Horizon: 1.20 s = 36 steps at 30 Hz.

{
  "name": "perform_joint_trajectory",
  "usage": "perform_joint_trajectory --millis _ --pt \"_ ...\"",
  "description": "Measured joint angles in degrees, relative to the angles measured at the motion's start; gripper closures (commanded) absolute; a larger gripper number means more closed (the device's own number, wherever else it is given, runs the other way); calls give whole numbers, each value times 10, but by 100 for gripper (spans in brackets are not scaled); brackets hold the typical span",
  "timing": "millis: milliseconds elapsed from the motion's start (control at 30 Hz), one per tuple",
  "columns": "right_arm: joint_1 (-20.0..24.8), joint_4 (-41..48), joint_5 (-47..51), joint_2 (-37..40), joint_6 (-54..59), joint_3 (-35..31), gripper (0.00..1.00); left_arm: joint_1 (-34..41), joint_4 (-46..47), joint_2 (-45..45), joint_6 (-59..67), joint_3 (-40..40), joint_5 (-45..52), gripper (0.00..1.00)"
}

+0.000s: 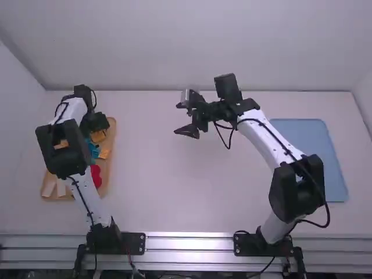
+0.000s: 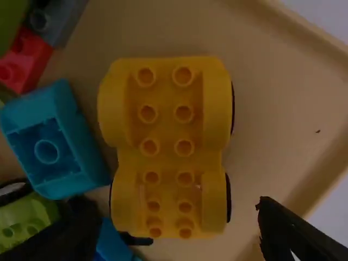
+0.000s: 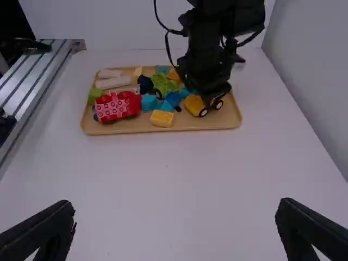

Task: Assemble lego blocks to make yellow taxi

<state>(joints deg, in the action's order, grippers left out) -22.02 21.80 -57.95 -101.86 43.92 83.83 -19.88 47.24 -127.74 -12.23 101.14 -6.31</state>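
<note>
Left claw: wide, above the yellow car base, nothing between its fingers. Car base: one, studs up, black wheels, resting in the tray. Beside it: one teal block, just apart. Also in tray: one green wheeled piece, near the teal block; red pieces; one loose yellow block. Tray: on the desk, left side. Right claw: wide, empty, above mid-desk. Blue mat: desk, right side.
</note>
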Motion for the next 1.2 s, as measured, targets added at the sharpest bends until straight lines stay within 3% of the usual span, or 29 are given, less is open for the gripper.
perform_joint_trajectory --millis 367,833,900,1000,1067,1200 --pt "0 0 0 0 0 0 1 -2 -65 0 -12 -57 7 25" --pt "0 1 0 0 -1 0 1 -3 -65 0 -91 -60 7 54" --pt "0 2 0 0 -1 0 1 -3 -30 0 -95 -37 7 71" --pt "1 2 0 0 -3 0 1 -3 16 0 -97 -3 7 76" --pt "3 1 0 0 -2 0 1 -3 40 4 -93 14 7 87" --pt "23 0 -17 0 -3 0 1 6 38 70 -76 -24 7 91"
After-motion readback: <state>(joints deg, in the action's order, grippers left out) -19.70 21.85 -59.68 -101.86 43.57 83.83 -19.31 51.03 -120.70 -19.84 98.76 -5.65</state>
